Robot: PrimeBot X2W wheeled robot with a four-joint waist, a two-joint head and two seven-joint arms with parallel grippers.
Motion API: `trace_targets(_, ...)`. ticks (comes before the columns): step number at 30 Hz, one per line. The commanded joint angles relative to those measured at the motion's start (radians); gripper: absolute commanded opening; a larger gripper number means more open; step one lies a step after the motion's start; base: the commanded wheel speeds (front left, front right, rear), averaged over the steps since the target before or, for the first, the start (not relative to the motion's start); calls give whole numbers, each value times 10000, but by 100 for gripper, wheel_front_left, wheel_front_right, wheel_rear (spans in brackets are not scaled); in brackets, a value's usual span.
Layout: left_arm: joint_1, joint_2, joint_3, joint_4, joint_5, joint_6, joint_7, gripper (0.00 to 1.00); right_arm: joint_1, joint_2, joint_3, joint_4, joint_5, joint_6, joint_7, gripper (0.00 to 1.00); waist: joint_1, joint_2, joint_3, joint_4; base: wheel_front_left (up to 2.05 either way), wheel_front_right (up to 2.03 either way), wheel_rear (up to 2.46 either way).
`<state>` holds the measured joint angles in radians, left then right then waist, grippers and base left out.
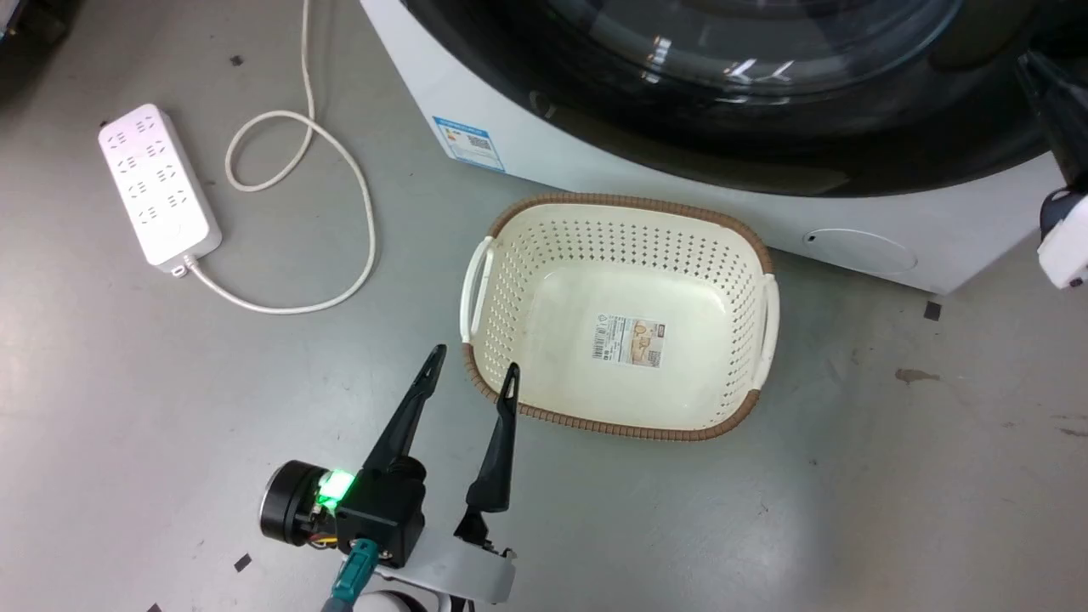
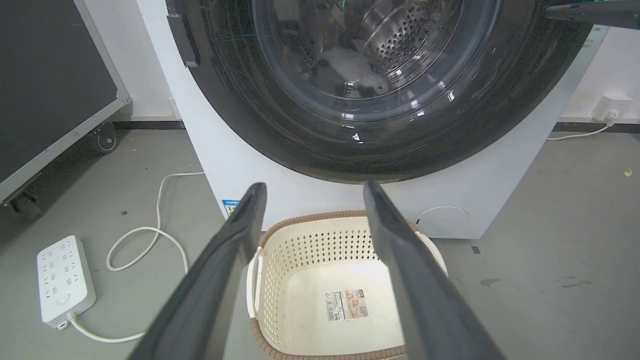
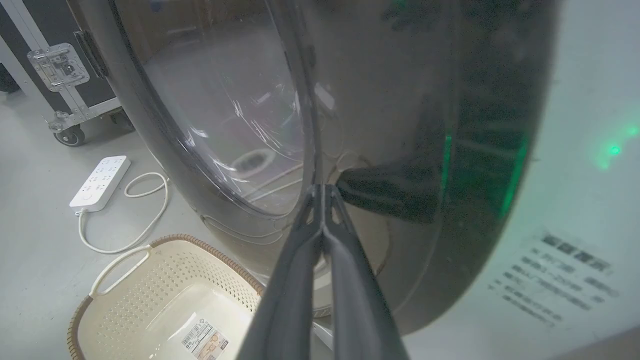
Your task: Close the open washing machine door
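In the head view the left gripper (image 1: 474,364) hangs low over the floor with its fingers spread and nothing between them, one tip overlapping the near rim of the basket (image 1: 629,204) and the other just left of it. Above it the door (image 1: 765,144) lies across the white front of the machine (image 1: 544,153). A power strip (image 1: 157,183) lies well off to the left, and a pale part of the right arm (image 1: 1062,246) shows at the right edge. In the left wrist view the door's black rim (image 2: 300,145) looks flush with the front and the steel drum shows through the glass. A dark finger (image 2: 590,11) from the other arm reaches the rim at upper right. In the right wrist view the right gripper (image 3: 322,190) has its fingers pressed together, gripping nothing, with the tips at the door close to where the glass meets the rim. The swing looks done, or all but done. The glare hides the seam, so I cannot tell whether the latch has caught. A last firm push may be what is left.
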<state>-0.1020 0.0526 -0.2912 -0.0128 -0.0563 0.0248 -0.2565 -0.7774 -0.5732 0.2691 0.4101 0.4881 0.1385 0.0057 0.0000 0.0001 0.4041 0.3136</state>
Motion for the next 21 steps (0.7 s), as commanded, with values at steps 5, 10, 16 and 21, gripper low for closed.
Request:
trace_targets(5, -168, -18, -95, -30, -76, 118, -53, 100, -712, 59, -475, 975, -223, -78, -336, 0, 0, -1, -56, 74, 0, 0, 0)
trace_targets(10, -76, -20, -22, 57, -111, 121, -53, 100, -237, 310, -307, 1304, -245, -78, -862, 0, 0, -1, -530, -118, 0, 0, 0)
trace_targets(16, 133, 36, 270, 240, -129, -57, -53, 100, 1072, 828, -267, 1150, -124, -78, -1858, 100, 0, -1, -1530, -685, 0, 0, 0)
trace_targets(21, 350, 129, 555, 515, -209, -235, -53, 100, 2679, 1531, -1117, 615, -643, -78, -2440, 100, 0, -1, -2301, -1252, 0, 0, 0)
